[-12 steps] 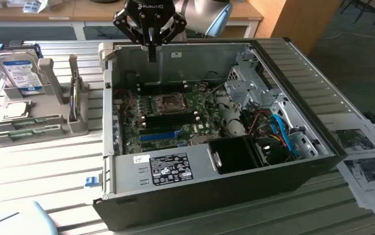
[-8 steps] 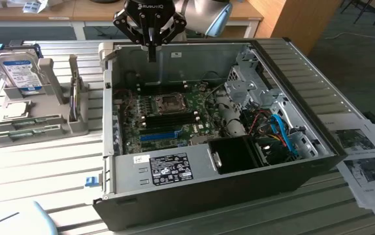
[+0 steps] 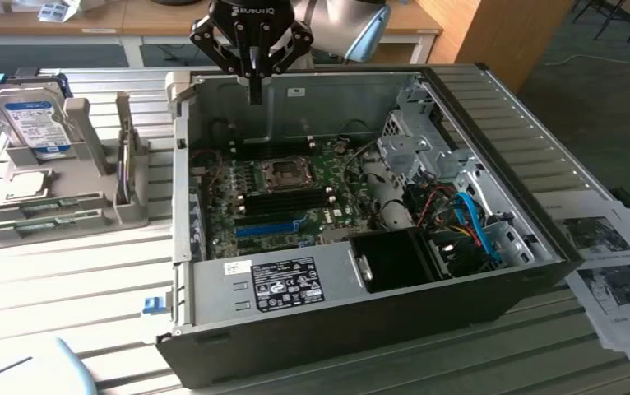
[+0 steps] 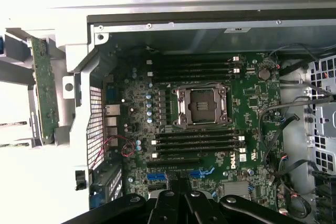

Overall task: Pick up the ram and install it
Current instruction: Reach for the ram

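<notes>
The ram point(image 3: 125, 164) is a thin green stick standing on edge in a grey holder point(image 3: 68, 210) outside the case, on the exterior view's left. The wrist view shows the ram point(image 4: 44, 85) beside the case wall. My gripper point(image 3: 255, 86) hangs above the far rim of the open computer case point(image 3: 326, 329), to the right of the ram and higher. Its fingers point(image 4: 181, 200) are shut together with nothing between them. Below lies the green motherboard point(image 4: 252, 103), with black memory slots point(image 4: 197, 142) on both sides of the processor socket point(image 4: 202, 106).
A silver hard drive point(image 3: 32, 119) with a blue-and-white label stands in the holder's far end. A bright-blue slot point(image 3: 266, 226) sits on the motherboard point(image 3: 331, 210). Cables and a drive cage point(image 3: 425, 140) fill the case's right side. Printed papers point(image 3: 611, 263) lie beside the case.
</notes>
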